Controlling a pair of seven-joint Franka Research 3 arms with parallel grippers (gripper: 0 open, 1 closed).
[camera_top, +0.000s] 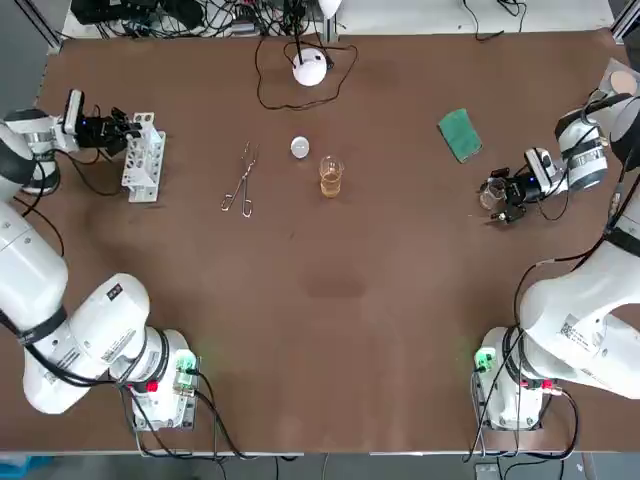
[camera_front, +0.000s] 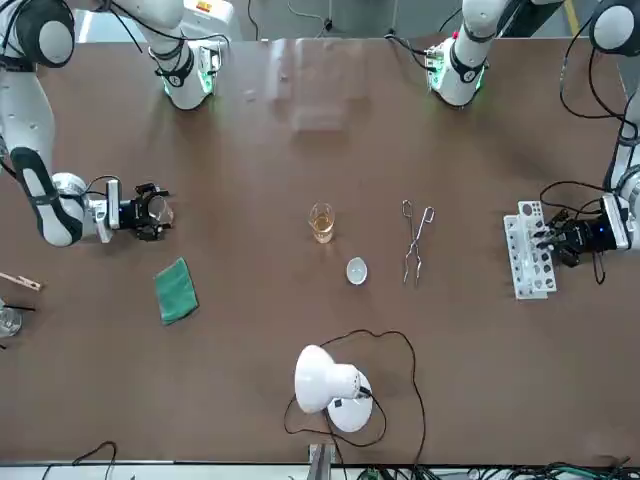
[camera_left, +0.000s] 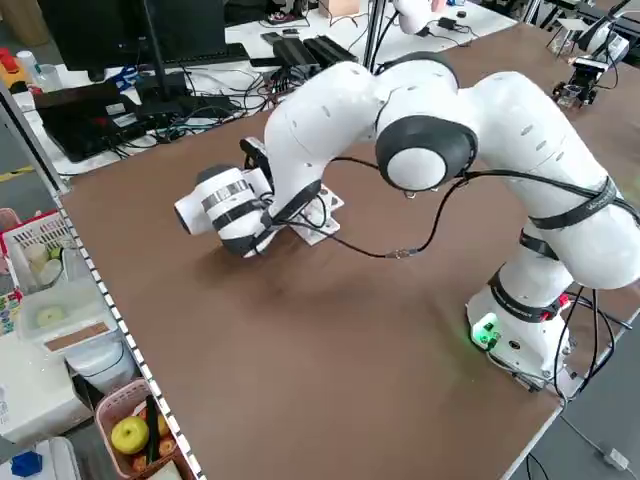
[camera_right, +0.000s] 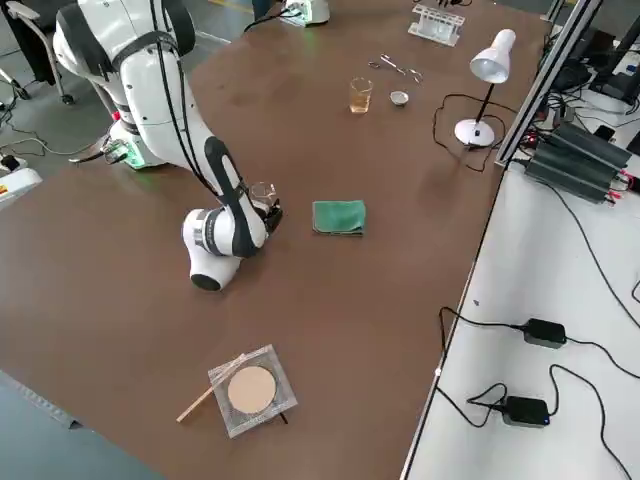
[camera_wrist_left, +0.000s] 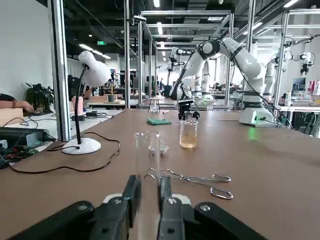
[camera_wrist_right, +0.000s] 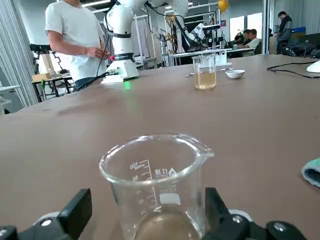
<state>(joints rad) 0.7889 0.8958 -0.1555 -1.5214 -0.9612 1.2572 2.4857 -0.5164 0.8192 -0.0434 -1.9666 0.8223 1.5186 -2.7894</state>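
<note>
Glass test tube (camera_wrist_left: 147, 150) clamped in left pincer (camera_wrist_left: 147, 184), upright at white rack (camera_top: 143, 165), far-left surface. Right pincer (camera_front: 155, 213) apart, straddling empty beaker (camera_wrist_right: 155, 172), no grip. Step judged: tube grasp at rack. Next move demands vertical travel, no rack contact.

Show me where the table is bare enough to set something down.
Widest bare patch: the table's near half, between the arm bases, short of the tongs and filled beaker. Smaller gaps: rack to tongs; filled beaker to green cloth. Crowded: lamp, its cord, dish. Left jaws grip a test tube at the rack; right jaws stand open around an empty beaker.
</note>
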